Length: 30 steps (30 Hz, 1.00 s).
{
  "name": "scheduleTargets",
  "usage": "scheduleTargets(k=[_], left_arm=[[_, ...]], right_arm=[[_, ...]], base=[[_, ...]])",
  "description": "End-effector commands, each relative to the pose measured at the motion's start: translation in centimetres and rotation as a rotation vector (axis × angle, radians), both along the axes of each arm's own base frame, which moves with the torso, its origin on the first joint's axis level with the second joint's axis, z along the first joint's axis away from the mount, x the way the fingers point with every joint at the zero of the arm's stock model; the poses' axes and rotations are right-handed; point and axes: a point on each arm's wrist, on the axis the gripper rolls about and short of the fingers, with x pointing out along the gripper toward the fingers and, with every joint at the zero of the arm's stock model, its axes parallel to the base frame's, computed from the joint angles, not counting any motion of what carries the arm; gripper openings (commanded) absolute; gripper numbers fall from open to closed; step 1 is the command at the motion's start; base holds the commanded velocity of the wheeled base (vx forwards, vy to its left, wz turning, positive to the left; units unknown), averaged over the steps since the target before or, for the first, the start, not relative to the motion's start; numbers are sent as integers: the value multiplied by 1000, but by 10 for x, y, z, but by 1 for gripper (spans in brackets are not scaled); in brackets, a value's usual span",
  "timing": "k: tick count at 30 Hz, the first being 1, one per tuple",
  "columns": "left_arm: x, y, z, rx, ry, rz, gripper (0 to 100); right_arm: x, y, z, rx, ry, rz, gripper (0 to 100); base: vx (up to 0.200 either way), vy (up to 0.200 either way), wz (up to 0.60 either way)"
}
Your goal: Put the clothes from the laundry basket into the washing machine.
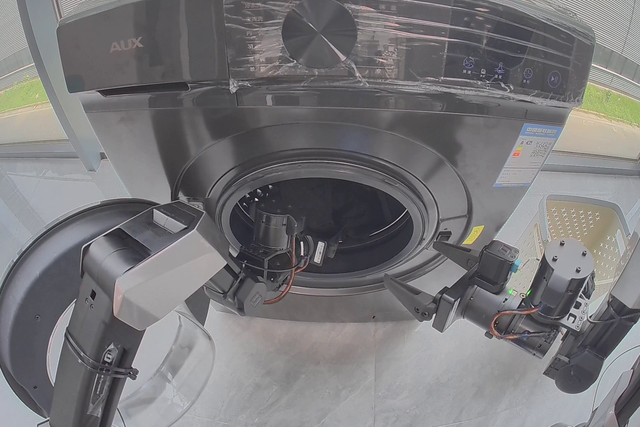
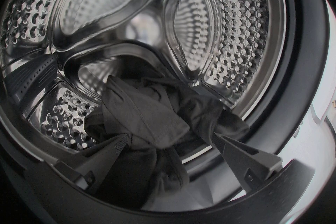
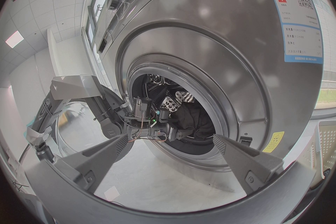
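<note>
- Clothes (image 2: 147,119), dark and crumpled in one heap, lie at the bottom of the drum (image 2: 227,25), towards its front. Part of the fabric spills onto the dark door seal (image 2: 301,70).
- From the right wrist view the same dark bundle (image 3: 194,119) shows low inside the round opening of the washing machine (image 1: 320,135).
- Left gripper (image 2: 169,136) is at the mouth of the drum, its two fingers (image 2: 112,151) spread wide. The tips are just in front of the heap on either side, with nothing clamped between them.
- Left arm's wrist (image 1: 273,248) sits at the lower left of the opening, pointing inward.
- Right gripper (image 1: 412,261) hangs outside the machine, before the lower right of the front panel, between the opening and the laundry basket (image 1: 587,221). Its fingers stand wide apart and hold nothing.
- White and perforated, the laundry basket stands on the floor to the right of the machine. Its inside is hidden behind the right arm.
- Swung fully open, the machine's round door (image 1: 33,288) rests to the left, behind the left arm.
- A round knob (image 1: 319,33) sits on the control panel under clear plastic film. An energy label (image 1: 530,153) and a small yellow sticker (image 1: 473,235) are on the front at the right.
- Pale glossy floor tiles (image 1: 333,368) lie in front of the machine.
</note>
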Motion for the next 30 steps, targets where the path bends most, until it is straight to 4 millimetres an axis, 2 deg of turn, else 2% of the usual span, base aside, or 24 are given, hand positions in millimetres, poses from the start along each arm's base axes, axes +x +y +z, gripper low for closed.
scheduleTargets(k=[1, 8, 13, 14, 22, 25, 26, 27, 30], left_arm=[[-6, 1, 3, 22, 19, -7, 100], [-5, 2, -23, 48, 55, -4, 100], [0, 3, -33, 53, 59, 4, 100], [0, 4, -33, 52, 57, 6, 0], [2, 2, -30, 45, 45, 9, 0], [11, -5, -13, -11, -24, 12, 0], [11, -5, -13, -11, -24, 12, 0], [20, -10, 4, -69, -86, 18, 0], [32, -14, 23, -150, -152, 35, 0]], right_arm=[[0, 1, -1, -2, 3, 2, 100], [0, 1, 0, 0, 0, 2, 100], [0, 1, 1, 3, -4, 3, 100], [0, 1, 1, 3, -4, 3, 100], [1, 1, 1, 4, -5, 3, 100], [0, 1, 1, 5, -6, 3, 100], [0, 1, 1, 5, -6, 3, 100], [0, 1, 1, 5, -6, 3, 100], [0, 1, 2, 6, -7, 3, 100]], base=[[0, 0, 0], [0, 0, 0], [0, 0, 0], [0, 0, 0], [0, 0, 0], [0, 0, 0], [0, 0, 0], [0, 0, 0], [0, 0, 0]])
